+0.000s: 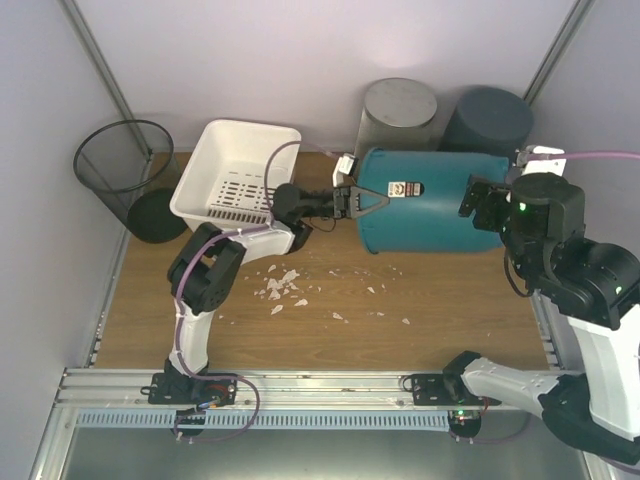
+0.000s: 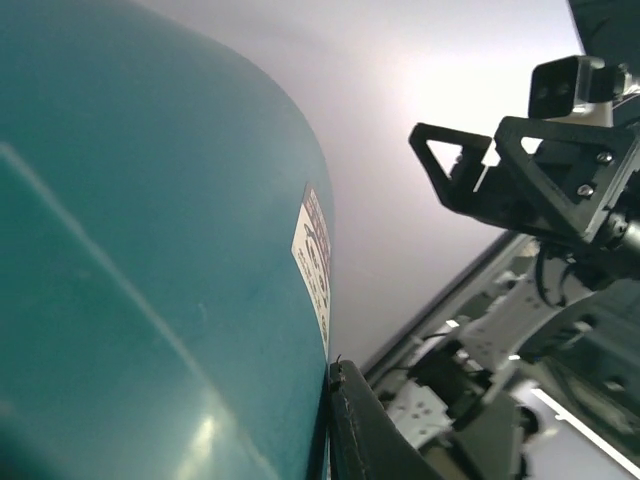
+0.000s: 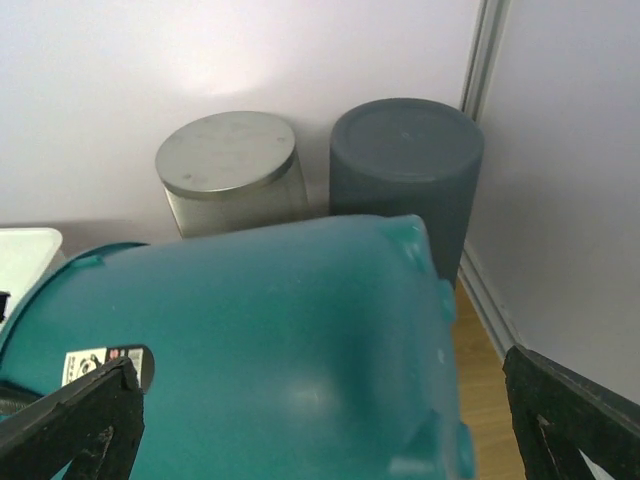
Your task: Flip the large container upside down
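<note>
The large teal container (image 1: pixel 435 200) is held up on its side above the back of the table, mouth to the left, base to the right. My left gripper (image 1: pixel 366 199) is shut on its rim. In the left wrist view (image 2: pixel 330 400) one dark finger (image 2: pixel 375 435) presses the labelled outer wall (image 2: pixel 150 250); the other finger is hidden. My right gripper (image 1: pixel 490 207) is open at the container's base end. In the right wrist view (image 3: pixel 330 430) its fingertips (image 3: pixel 90 420) stand wide apart on either side of the teal body (image 3: pixel 300 340), not touching it.
A white slotted basket (image 1: pixel 235 170) stands left of the container. A black wire bin (image 1: pixel 125 160) and a dark disc (image 1: pixel 155 215) are at the far left. A silver bin (image 1: pixel 398 112) and a dark grey bin (image 1: pixel 487 120) stand against the back wall. Paper scraps (image 1: pixel 285 288) litter the wood.
</note>
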### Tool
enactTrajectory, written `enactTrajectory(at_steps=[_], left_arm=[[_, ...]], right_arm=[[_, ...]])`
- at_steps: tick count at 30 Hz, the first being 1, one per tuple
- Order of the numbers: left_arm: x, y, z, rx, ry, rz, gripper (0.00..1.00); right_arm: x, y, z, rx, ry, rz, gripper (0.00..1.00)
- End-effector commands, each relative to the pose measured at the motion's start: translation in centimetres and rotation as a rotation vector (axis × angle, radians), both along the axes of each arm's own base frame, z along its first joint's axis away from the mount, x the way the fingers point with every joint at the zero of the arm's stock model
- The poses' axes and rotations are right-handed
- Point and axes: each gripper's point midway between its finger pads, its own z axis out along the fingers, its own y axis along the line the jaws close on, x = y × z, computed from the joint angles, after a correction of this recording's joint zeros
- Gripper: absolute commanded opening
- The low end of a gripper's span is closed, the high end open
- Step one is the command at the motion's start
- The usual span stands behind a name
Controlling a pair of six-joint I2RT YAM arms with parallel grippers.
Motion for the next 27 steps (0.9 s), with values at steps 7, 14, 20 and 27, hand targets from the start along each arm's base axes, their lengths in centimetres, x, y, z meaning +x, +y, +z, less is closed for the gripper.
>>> enactTrajectory(at_steps=[7,14,20,27], left_arm=[[-5.4,-2.5,2.7,-0.272,-0.072,-0.159,0.00],[-3.9,-4.7,-0.4,-0.295,-0.009,-0.142,0.00],[-2.7,-5.8,-3.8,-0.311,0.088,-0.139,0.00],[-2.3,-6.4,-4.9,-0.306,0.083,-0.142,0.00]], right_arm=[[-0.2,-0.9,-0.7,0.007,0.037,-0.062,0.97],[0.6,-0.2,-2.2,-0.011,0.078,-0.063,0.98],[1.2,0.4,-2.7,-0.027,0.103,-0.050,0.98],[1.8,0.9,-3.7,-0.051,0.125,-0.049,1.00]])
